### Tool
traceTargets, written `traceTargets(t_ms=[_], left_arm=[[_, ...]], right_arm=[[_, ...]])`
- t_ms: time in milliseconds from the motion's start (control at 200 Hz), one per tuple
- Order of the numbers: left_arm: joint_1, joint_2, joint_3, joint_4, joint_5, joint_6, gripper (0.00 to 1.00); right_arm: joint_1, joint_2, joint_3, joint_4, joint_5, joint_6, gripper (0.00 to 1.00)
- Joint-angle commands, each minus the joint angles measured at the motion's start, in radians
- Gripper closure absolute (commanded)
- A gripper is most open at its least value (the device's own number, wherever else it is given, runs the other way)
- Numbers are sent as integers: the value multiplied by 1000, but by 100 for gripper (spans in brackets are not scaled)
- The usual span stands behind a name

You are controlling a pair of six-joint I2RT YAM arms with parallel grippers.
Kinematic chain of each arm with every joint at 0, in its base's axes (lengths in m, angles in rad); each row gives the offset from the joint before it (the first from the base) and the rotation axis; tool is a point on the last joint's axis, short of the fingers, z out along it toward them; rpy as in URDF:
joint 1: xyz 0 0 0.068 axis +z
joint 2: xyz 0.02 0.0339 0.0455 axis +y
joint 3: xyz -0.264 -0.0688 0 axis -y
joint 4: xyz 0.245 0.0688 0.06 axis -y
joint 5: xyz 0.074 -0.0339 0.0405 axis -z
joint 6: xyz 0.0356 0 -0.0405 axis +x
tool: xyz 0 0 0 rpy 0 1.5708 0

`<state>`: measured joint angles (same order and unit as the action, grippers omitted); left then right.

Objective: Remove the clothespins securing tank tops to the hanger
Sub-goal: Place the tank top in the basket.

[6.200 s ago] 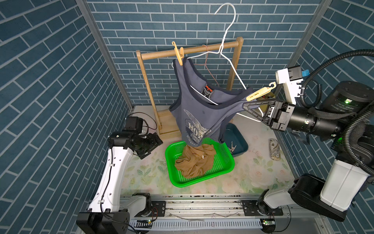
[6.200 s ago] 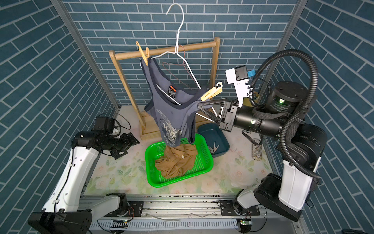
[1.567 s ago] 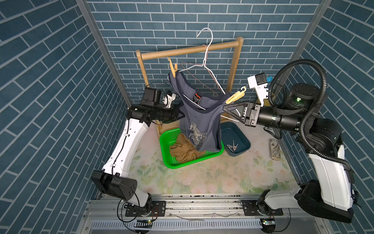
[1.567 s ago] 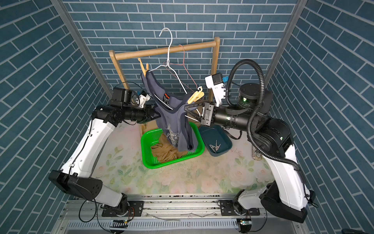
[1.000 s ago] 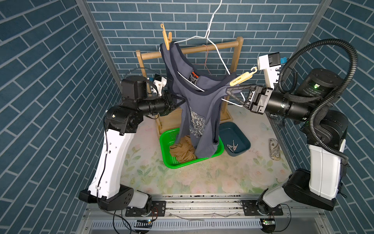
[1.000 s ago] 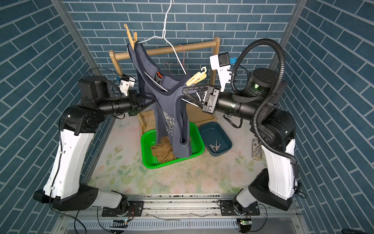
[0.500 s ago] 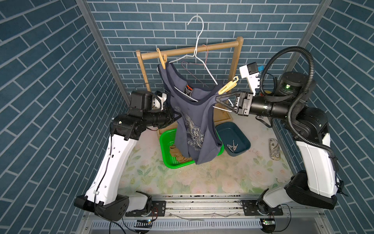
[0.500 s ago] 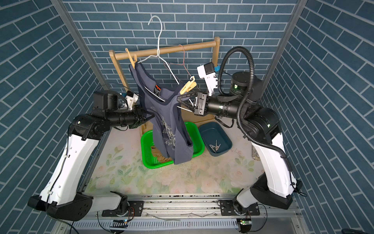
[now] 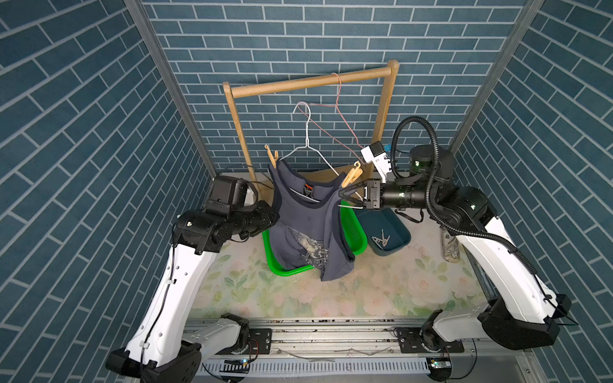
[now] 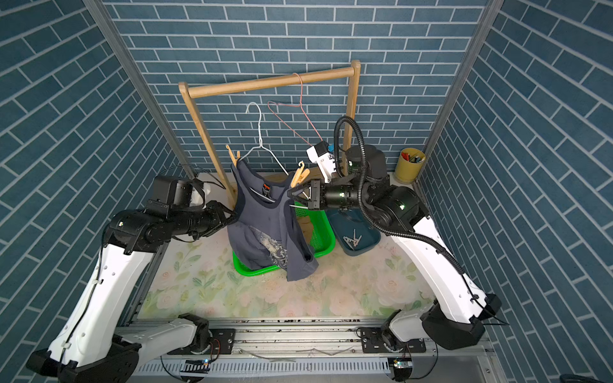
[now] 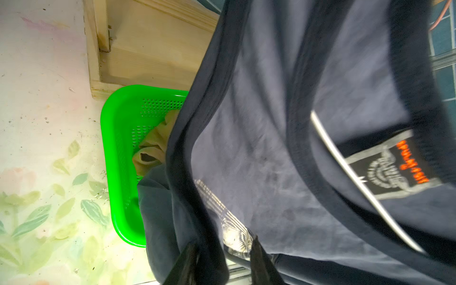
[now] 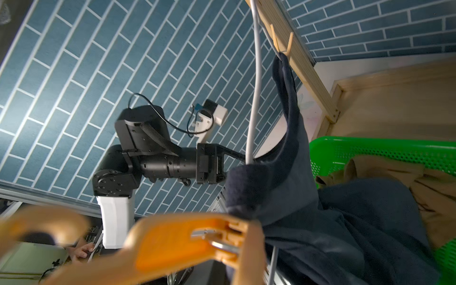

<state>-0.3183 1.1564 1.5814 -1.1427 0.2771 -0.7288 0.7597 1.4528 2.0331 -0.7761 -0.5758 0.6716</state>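
Clothespins (image 9: pixel 351 173): 2 clipped on the hanger (image 12: pixel 258 74), yellow-orange plastic with a metal spring; others lie loose in the blue tray (image 9: pixel 396 232).
Pin A (image 9: pixel 272 156): upright on the strap at the hanger end far from the right gripper (image 9: pixel 343 194), legs pointing up.
Pin B (image 10: pixel 298 175): tilted on the opposite strap, just above the right gripper; close and blurred in the right wrist view.
Hanger: white wire, off the wooden rack (image 9: pixel 311 81), held in the air over the bench (image 9: pixel 381 291).
Dark top (image 9: pixel 305 228): hangs from the hanger, hem reaching down to the green basket (image 11: pixel 116 197).
Tan top (image 11: pixel 153 143): lies in that basket, free of pins.
Right gripper: closed on the hanger at pin B's end; whether the strap is caught too, I cannot tell.
Left gripper (image 11: pixel 223 256): jaws parted, the dark top's armhole trim running between the fingers (image 11: pixel 185 266), nothing pinched.
Handling, judged: pins light, stiff, sprung; smooth plastic may twist out of the pads. Take hold across the 2 free legs, squeeze, then draw away from the strap.
Caution: cloth is soft and sags, wire swings; a pull without squeezing drags the strap along.
Remaining, judged: 2 pins to take off; pin A sits well above the left gripper.
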Motion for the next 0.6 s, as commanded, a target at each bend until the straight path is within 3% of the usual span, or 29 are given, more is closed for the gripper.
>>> traceTargets(t_ms=[0, 105, 175, 255, 445, 595], left_arm=[[2, 24, 73, -21, -37, 5, 60], [2, 53, 139, -31, -42, 5, 58], [2, 66, 164, -34, -38, 7, 58], [2, 72, 168, -33, -32, 4, 58], [3, 60, 147, -21, -35, -7, 58], [2, 72, 149, -12, -31, -13, 57]], right_arm=[[-4, 159, 369, -14, -73, -62, 100], [-11, 394, 837, -153, -122, -60, 100], [-30, 457, 928, -154, -161, -26, 100], [-33, 411, 806, -162, -169, -60, 100], [-41, 131, 284, -60, -121, -124, 100], [-76, -18, 34, -32, -111, -124, 100]])
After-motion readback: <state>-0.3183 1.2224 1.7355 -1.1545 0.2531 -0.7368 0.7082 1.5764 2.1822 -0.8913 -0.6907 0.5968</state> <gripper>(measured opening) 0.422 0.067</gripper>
